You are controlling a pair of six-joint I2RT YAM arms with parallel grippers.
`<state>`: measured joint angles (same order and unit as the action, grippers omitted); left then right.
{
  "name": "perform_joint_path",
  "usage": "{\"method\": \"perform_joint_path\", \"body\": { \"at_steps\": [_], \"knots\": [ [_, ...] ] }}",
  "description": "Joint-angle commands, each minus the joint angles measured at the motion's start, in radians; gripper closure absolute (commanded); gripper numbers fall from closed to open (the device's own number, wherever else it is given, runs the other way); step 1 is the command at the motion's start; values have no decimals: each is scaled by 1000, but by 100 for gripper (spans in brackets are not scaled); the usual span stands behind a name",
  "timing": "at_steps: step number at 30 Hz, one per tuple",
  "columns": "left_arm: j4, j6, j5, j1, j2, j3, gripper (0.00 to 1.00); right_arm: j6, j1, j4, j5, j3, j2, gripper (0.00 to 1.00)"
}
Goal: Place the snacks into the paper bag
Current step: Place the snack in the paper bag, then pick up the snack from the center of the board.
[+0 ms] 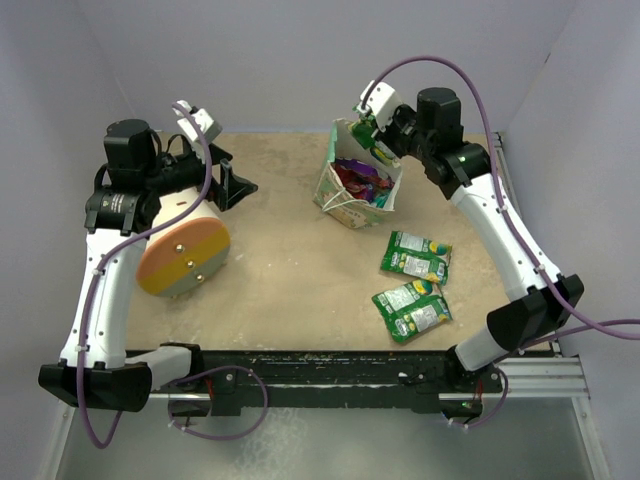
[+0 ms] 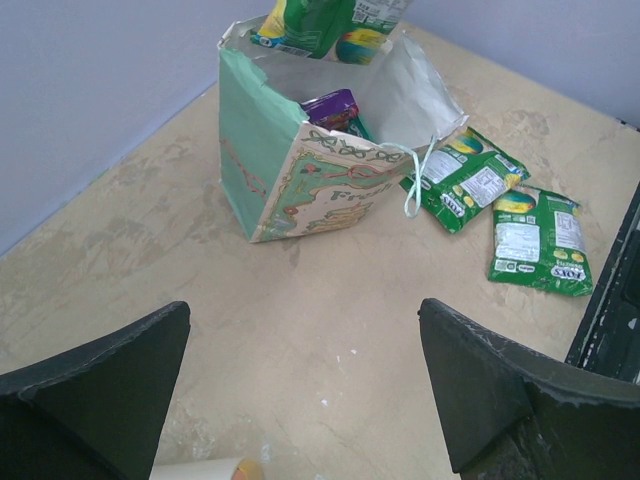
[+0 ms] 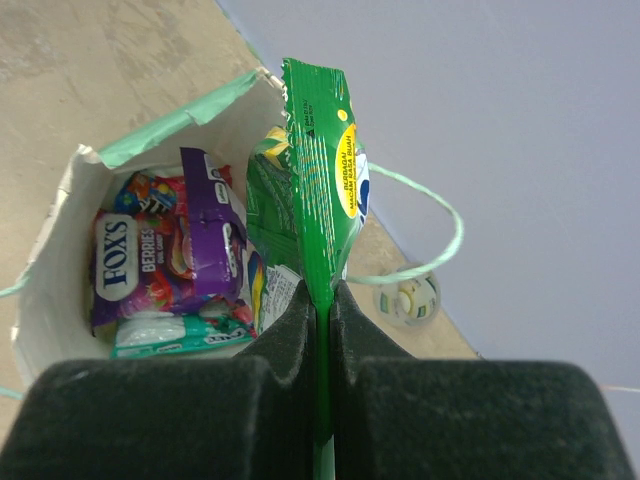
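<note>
Since the green packet [image 3: 320, 180] is thin, glossy film, it looks light, floppy and slippery, best pinched by its crimped edge, just as the right gripper [image 3: 319, 300] clamps it above the paper bag [image 1: 330, 190], upper centre of the overhead view. Inside, a purple packet [image 3: 130, 265] reads "FOXS BERRIES". The left gripper [image 2: 305, 340] gapes, holding nothing.
</note>
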<state>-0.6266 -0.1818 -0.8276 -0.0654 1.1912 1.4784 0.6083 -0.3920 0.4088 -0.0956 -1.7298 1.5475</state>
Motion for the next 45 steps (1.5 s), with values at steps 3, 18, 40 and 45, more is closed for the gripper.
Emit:
{"method": "perform_joint_path", "body": {
  "at_steps": [3,18,40,45],
  "knots": [
    [45,17,-43,13,-4,1,1,57,-7,-96,58,-1,16,100],
    [62,23,-52,21,-30,-25,1,-5,-13,-42,-6,-15,173,69],
    [75,9,-24,24,-41,-47,1,-79,-12,17,-137,65,27,53],
    [80,4,-15,24,-38,-59,1,-101,-11,52,-143,116,-65,50]
  ]
}}
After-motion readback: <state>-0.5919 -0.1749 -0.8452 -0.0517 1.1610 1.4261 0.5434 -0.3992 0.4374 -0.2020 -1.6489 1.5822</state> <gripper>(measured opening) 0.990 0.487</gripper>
